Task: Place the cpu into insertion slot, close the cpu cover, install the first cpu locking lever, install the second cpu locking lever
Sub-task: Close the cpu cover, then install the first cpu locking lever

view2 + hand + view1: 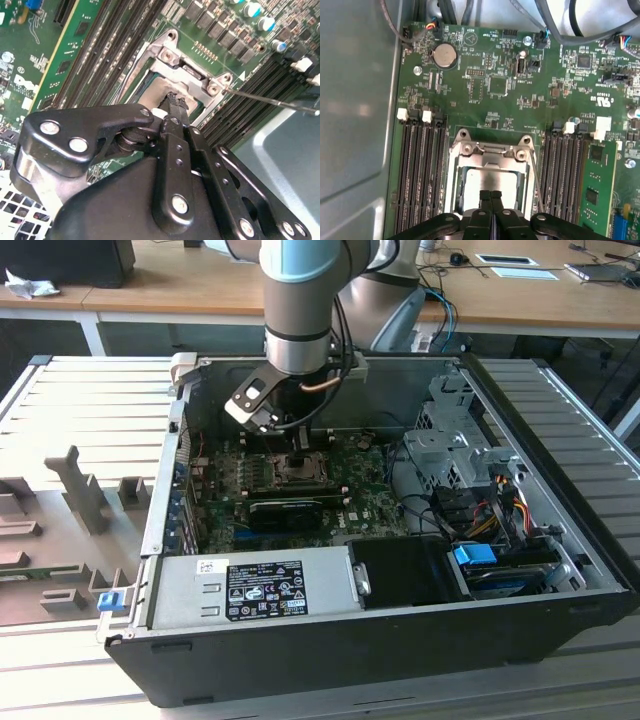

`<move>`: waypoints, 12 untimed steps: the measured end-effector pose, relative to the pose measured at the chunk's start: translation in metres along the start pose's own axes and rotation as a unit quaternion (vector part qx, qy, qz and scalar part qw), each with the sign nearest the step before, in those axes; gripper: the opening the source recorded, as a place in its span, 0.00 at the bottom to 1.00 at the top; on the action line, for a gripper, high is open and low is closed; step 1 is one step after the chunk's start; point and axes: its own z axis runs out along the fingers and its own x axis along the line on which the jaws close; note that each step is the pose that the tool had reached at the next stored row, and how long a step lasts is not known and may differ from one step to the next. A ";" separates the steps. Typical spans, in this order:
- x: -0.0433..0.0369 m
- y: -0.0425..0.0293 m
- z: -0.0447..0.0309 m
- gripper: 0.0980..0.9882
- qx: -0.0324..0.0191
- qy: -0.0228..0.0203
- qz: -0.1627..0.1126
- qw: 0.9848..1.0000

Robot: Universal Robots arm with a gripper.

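The cpu [490,179] lies flat in the insertion slot [300,468], its pale metal face showing through the window of the cpu cover [492,151]. The silvery cover seems to lie down around the chip. My gripper [491,196] hangs straight over the chip with its two black fingers pressed together and nothing between them; in the second wrist view the gripper [175,100] has its tips just above the cpu [159,92]. A thin wire locking lever [270,100] sticks out from the socket corner, and a locking lever [536,175] runs along the socket's side.
Long black memory slots [420,170] flank the socket, with a green memory module [595,185] beside them. A long black card [285,510], the power supply [250,585], a drive cage [450,440] and cable bundles [490,510] crowd the case. The grey case wall [355,125] stands close.
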 end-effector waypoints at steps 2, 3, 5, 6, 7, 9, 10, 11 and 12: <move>-0.0002 0.0015 0.0000 0.01 0.000 0.000 0.000 1.000; -0.0002 0.0018 0.0000 0.01 0.000 0.000 0.000 1.000; -0.0002 0.0024 0.0000 0.01 0.000 0.000 0.000 1.000; -0.0002 0.0025 0.0000 0.01 0.000 0.000 0.000 1.000; -0.0002 0.0026 -0.0002 0.01 0.000 0.000 0.000 1.000; -0.0002 0.0026 -0.0005 0.01 0.000 0.000 0.000 1.000; -0.0002 0.0026 -0.0007 0.01 0.000 0.000 0.000 1.000; -0.0002 0.0026 -0.0009 0.01 0.000 0.000 0.000 1.000; -0.0002 0.0026 -0.0017 0.01 0.000 0.000 0.000 1.000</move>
